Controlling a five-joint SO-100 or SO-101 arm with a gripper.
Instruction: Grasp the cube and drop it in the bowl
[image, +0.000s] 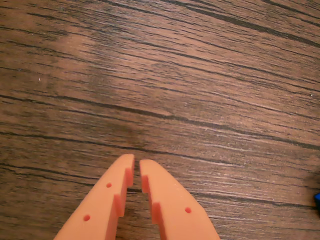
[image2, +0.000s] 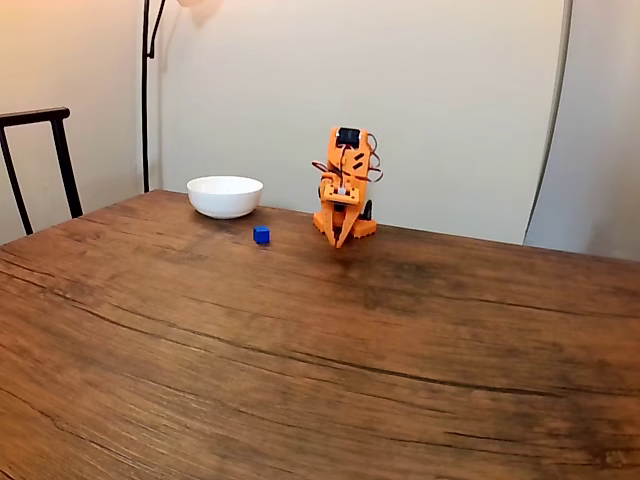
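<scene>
- Hanging just above the wood table (image2: 300, 360), the orange gripper (image: 137, 167) has its jaws nearly together, gripping nothing.
- In the fixed view, the cube (image2: 261, 234) sits at the gripper's 9 o'clock.
- The bowl (image2: 225, 196) is at the cube's 10 o'clock.

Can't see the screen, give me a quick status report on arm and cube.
Tool nearly shut, empty. Cube on table, left of arm in fixed view, in front of bowl. Nothing in the way.

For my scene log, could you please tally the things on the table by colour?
Blue: 1, the cube
White: 1, the bowl
Orange: 1, the arm
Total: 3
</scene>
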